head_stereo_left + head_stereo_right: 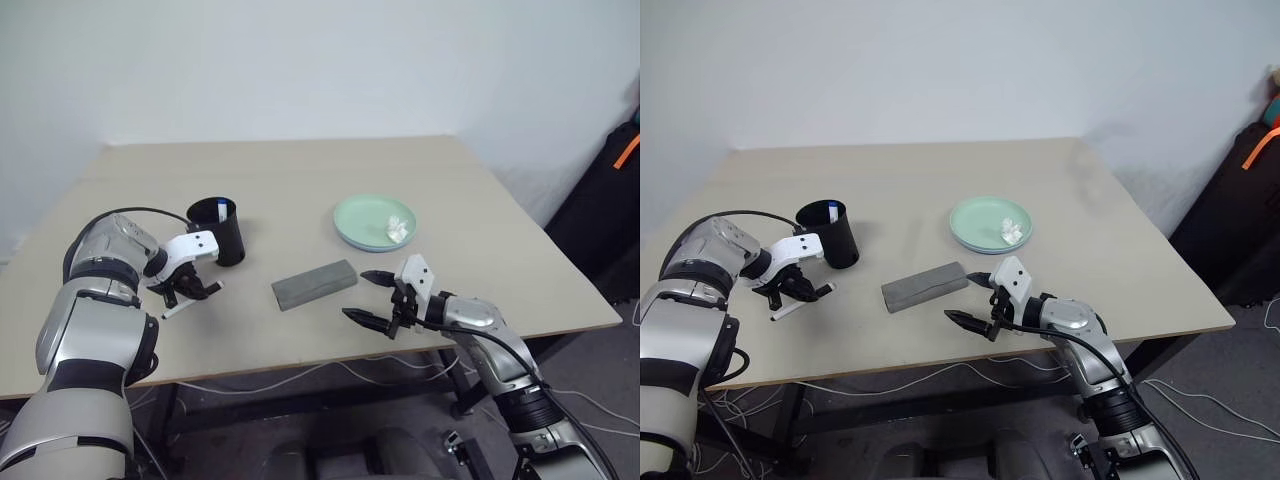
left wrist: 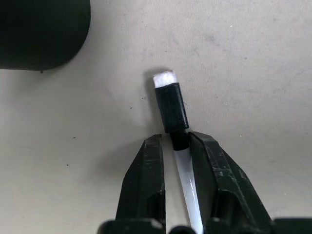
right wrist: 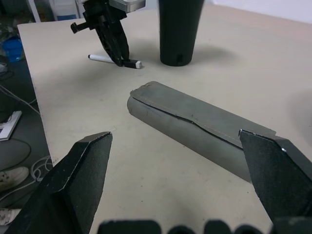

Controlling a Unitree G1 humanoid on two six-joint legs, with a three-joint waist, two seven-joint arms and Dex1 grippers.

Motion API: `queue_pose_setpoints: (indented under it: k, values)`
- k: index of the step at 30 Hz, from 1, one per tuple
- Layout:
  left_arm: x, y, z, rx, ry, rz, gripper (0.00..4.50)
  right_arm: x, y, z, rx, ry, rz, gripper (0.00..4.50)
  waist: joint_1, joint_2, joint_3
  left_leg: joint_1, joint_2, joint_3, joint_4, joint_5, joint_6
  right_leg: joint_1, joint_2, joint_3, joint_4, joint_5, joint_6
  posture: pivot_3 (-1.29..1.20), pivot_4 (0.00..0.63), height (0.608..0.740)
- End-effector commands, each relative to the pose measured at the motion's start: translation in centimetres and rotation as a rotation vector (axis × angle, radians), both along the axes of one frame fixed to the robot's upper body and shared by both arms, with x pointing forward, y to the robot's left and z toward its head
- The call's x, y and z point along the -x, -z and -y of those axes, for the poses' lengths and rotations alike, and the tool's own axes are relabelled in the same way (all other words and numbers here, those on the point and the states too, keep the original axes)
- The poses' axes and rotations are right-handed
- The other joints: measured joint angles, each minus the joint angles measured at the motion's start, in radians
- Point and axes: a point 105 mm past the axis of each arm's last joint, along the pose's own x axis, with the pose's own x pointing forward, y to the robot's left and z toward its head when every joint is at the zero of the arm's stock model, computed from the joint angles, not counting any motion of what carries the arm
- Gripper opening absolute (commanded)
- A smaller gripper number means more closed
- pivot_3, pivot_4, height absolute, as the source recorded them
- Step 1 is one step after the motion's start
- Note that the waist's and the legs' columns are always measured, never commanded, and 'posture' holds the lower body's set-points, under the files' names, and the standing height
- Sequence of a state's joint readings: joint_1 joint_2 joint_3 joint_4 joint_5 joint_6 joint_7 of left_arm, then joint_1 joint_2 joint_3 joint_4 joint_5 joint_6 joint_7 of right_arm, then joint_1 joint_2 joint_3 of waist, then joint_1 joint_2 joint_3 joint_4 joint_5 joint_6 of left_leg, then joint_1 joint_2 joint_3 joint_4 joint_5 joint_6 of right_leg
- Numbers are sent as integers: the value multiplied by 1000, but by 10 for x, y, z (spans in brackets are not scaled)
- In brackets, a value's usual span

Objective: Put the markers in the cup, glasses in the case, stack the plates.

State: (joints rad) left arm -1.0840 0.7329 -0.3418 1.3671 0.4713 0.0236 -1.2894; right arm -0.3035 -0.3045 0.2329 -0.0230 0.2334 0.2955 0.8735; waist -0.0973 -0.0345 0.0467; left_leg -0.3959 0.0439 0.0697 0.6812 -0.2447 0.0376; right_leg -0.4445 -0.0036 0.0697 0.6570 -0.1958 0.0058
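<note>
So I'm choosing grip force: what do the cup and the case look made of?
The cup looks like matte black plastic: dull, even surface, no glare. The case looks grey, stiff and fabric- or leatherette-covered: a stitched seam runs along its flap. That's a guess.

1. Light was even and diffuse across the tabletop (image 1: 300, 170), with no glare on its matte surface.
2. Shadows were soft: a faint one lay beside the cup (image 3: 179, 29), and a thin dark one edged the marker (image 2: 171, 105).
3. The left end effector (image 2: 181, 146) was sharp in its wrist view, the marker's white barrel showing a narrow highlight.
4. The right end effector's fingers (image 3: 80, 183) were large, dark and slightly soft near the lens.
5. The head views were clear, the wall pale and evenly lit.
</note>
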Motion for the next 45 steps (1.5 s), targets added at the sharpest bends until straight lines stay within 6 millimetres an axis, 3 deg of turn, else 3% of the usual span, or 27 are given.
queue_pose_setpoints:
  k: [1,12,20,29,32,37,40,45]
  values:
    - [-5,-7,-2,-5,4,41,773,-3,-15,-3,-24,-13,61,4500,0,0,0,0,0,0,0,0,0,0,0,0,0,0,0,0,0,740]
    - [-12,-21,17,102,64,87,773,-4,-17,-3,-27,-11,64,4500,0,-1,0,-1,0,0,0,0,0,0,0,0,0,0,0,0,0,740]
    - [-17,-50,56,359,224,144,773,-5,-16,-2,-31,-12,60,4500,0,-2,0,-1,0,0,0,0,0,0,0,0,0,0,0,0,0,740]
    - [-11,-38,35,227,230,145,773,-8,-17,-9,-31,-48,62,4500,-1,-2,0,0,1,0,0,0,0,-1,2,1,1,0,0,0,0,740]
    - [-7,-40,24,189,215,111,1370,-8,-17,-10,-33,-53,62,4500,-1,-2,0,-1,1,0,0,0,0,-1,2,1,0,0,0,0,0,740]
    - [-4,-38,3,41,203,105,3032,-8,-17,-12,-36,-58,59,4500,0,-2,0,-1,0,1,1,0,0,0,1,1,0,0,0,0,0,740]
    - [-1,-35,-7,-23,186,80,3032,-8,-17,-13,-38,-60,59,4500,0,-2,0,-1,0,1,1,0,0,0,0,1,0,0,0,0,0,740]
    - [1,-24,-6,-34,161,42,3032,-9,-17,-13,-38,-56,64,4500,0,-2,0,-1,1,1,0,0,0,-1,0,0,0,0,0,0,0,740]
